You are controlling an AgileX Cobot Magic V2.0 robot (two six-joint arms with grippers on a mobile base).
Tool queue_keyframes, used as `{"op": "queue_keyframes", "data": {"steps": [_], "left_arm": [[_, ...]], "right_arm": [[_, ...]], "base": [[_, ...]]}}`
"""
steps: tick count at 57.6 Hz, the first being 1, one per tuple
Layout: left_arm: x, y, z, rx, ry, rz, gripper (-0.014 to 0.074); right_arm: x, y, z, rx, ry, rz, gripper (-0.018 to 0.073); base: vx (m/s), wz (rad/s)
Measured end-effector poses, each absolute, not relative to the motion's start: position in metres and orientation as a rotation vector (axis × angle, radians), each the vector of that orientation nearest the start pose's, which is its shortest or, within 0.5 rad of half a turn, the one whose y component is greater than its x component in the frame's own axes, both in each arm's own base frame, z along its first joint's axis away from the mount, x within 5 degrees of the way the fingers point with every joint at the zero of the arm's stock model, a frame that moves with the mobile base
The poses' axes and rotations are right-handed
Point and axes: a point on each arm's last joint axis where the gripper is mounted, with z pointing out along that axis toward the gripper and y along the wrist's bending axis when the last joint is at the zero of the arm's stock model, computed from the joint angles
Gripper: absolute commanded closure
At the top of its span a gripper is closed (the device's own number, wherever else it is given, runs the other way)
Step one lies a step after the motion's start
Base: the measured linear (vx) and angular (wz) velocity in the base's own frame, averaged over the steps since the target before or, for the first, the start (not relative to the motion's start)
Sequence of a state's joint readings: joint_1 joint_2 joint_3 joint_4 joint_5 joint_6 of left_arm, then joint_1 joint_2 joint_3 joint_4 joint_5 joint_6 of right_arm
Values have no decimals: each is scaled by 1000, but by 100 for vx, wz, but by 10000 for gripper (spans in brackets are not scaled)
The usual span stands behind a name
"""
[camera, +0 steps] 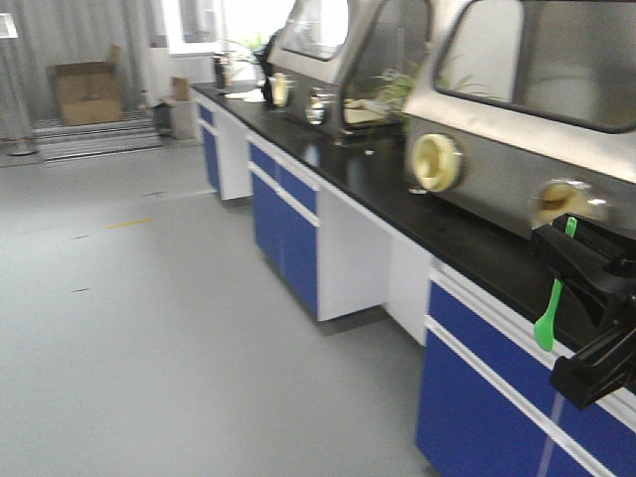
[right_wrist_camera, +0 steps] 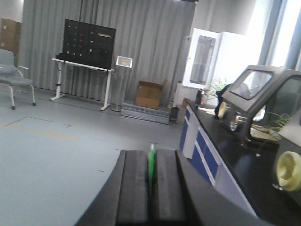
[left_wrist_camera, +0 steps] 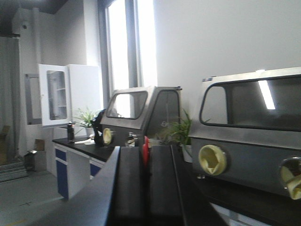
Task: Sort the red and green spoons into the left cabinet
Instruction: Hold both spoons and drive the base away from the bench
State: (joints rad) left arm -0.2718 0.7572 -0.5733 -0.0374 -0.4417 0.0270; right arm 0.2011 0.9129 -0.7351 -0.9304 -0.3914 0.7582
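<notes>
Right now my right tool (right_wrist_camera: 151, 156) is clamped on the green spoon (camera: 548, 318), which hangs bowl-down by the front edge of the black worktop (camera: 397, 189). My left tool (left_wrist_camera: 146, 148) is closed on the red spoon (left_wrist_camera: 145, 153), a red sliver between the pads. The white left cabinet (left_wrist_camera: 84, 89) stands well away at the worktop's far end, glass door open.

We were in a laboratory, plainly: a long black worktop (camera: 388, 184) ran over blue-fronted white under-counter cupboards (camera: 288, 229), steel glove boxes (camera: 497, 149) with slanted windows and pale yellow round ports sat along it, and a tall white glass-doored cabinet (left_wrist_camera: 59, 94) stood at the far end, over a pale grey floor (camera: 149, 328).
</notes>
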Motion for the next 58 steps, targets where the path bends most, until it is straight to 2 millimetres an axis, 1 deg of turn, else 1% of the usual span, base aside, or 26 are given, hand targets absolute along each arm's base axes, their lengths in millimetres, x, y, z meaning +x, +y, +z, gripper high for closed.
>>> {"op": "queue_keyframes", "data": {"steps": [36,58], "left_arm": [[153,-41,373,149,1220,-233,485],[153,-41,373,149,1220,-233,485]], "right_arm": [[186,66,382,-489,1347,276,568],[186,66,382,-489,1347,276,568]], "base": [[19,56],[30,33]]}}
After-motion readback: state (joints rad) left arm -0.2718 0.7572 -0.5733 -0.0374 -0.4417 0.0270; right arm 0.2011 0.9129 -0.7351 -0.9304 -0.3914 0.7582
